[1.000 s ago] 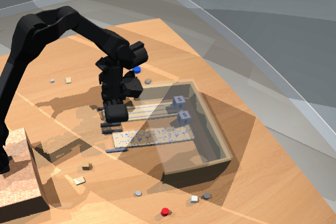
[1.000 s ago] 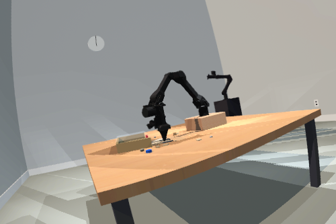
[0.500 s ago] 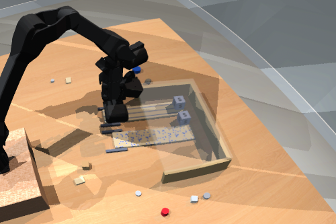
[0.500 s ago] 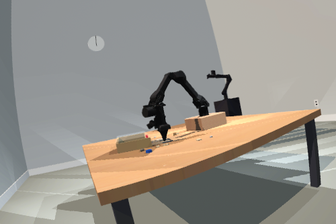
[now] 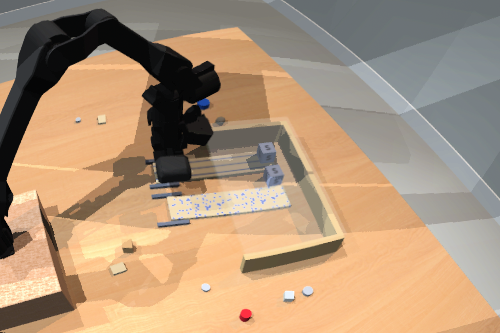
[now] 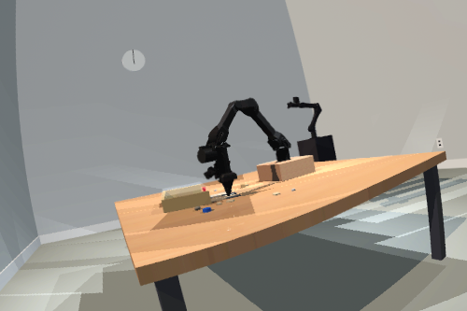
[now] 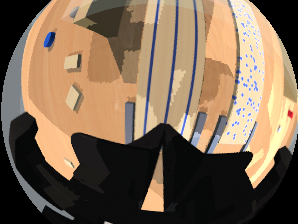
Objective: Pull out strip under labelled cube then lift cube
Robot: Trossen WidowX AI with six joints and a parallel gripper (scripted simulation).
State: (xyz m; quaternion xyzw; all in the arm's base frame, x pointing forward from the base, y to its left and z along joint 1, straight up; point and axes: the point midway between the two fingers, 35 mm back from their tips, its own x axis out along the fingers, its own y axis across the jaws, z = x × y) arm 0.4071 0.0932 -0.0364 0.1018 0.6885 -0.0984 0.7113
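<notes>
My gripper (image 5: 173, 169) (image 6: 229, 193) (image 7: 163, 127) is shut, its tips low over the near end of a pale strip with blue lengthwise stripes (image 5: 220, 168) (image 7: 163, 65); contact cannot be told. A cream strip with blue speckles (image 5: 230, 203) (image 7: 251, 65) lies beside it. One blue-grey cube marked S (image 5: 266, 152) stands by the striped strip's far end. A second such cube (image 5: 273, 175) stands nearer the speckled strip's far end. Which strip lies under each cube is unclear. Neither cube shows in the wrist view.
A see-through cover lies over the walled frame (image 5: 292, 255) (image 6: 187, 199) around the cubes. Dark bars (image 5: 173, 223) (image 7: 129, 122) flank the strips' near ends. A blue disc (image 5: 203, 103) (image 7: 49, 39), a red disc (image 5: 245, 315) and small blocks lie around.
</notes>
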